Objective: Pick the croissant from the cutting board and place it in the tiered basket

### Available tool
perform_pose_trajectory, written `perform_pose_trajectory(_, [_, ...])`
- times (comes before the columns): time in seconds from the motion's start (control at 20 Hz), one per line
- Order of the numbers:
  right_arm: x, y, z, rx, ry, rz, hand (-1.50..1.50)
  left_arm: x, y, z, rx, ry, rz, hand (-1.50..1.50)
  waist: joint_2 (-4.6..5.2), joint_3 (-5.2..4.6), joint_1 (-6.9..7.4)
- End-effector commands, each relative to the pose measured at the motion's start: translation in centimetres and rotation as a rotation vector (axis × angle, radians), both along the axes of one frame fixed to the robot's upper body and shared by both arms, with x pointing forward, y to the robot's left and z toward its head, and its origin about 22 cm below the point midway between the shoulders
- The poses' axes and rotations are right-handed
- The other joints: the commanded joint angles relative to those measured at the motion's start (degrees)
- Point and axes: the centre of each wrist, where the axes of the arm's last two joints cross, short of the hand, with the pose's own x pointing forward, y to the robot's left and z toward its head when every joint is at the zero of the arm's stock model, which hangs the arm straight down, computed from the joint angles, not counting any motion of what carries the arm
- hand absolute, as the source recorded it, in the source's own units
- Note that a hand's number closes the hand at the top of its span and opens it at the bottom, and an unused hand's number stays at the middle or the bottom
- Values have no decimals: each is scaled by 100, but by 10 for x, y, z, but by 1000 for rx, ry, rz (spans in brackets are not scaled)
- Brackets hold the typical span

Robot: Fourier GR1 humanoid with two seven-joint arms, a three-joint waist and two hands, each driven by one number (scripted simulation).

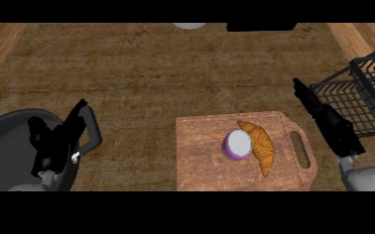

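Nearest, the left robot hand [53, 144] rests with fingers straight and relaxed over a dark pan [18, 129] at the left edge, whose inside is partly hidden and cut off by the frame, while the right robot hand [328, 121], fingers also straight and holding nothing, rises beside the cutting board [201, 163] on the brown tabletop [161, 74]. On that board lies the croissant [261, 146], its long axis running near to far with one tip pointing far-left, touching a small purple-rimmed round thing [238, 144] on its left. Farther right, the black wire tiered basket [351, 96] is cut off by the edge, nothing visible in the part that shows, and two dim shapes at the far edge are too cropped to name.
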Motion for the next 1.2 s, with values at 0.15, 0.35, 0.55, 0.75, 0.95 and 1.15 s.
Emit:
perform_pose_trajectory(0.15, [35, 19, 47, 407, -160, 311, 150, 37, -34, 47, 68, -325, -51, 0, 47, 51, 301])
perform_pose_trajectory(0.35, [61, -28, 62, 296, -231, 136, 150, 33, -77, 58, 57, -463, -100, 0, 84, 35, 393])
perform_pose_trajectory(0.55, [42, 5, 5, 811, 78, 501, -150, 42, -79, 61, 88, -473, -81, 0, 126, 59, 329])
perform_pose_trajectory(0.75, [46, -60, 37, 756, 26, 731, -150, 41, -98, 64, 80, -474, -78, 0, 75, 45, 236])
perform_pose_trajectory(0.95, [63, -102, 102, 516, -37, 812, -150, 47, -107, 57, 103, -477, -64, 0, 85, 33, 236])
perform_pose_trajectory(1.15, [54, -94, 184, 93, -73, 898, -150, 31, -102, 44, 114, -452, -71, 0, 5, 31, 149])
